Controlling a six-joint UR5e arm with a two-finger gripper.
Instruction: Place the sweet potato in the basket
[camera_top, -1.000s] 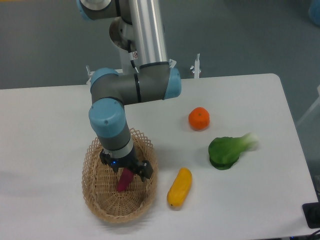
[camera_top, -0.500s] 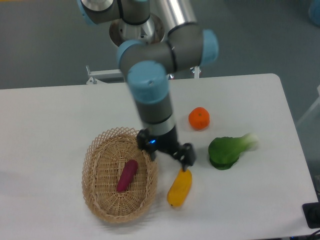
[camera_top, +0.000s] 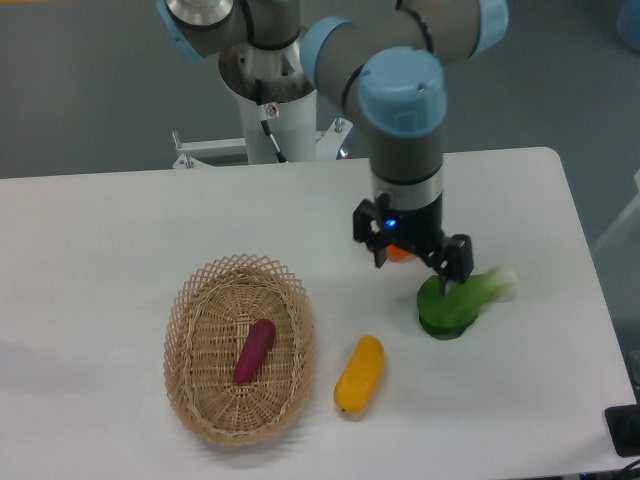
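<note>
Camera view is showing the sweet potato (camera_top: 254, 351) lying inside the basket (camera_top: 185, 318), job looking done; the gripper (camera_top: 413, 266) is hovering spread and empty, far right, over the table (camera_top: 100, 240).

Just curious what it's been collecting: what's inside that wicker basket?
Only the sweet potato lies inside the basket, on its woven floor. Nothing else shows in it; whatever is beneath the tuber is covered.

Magenta sweet potato (camera_top: 254, 351) — lying inside wicker basket (camera_top: 186, 322)
</note>
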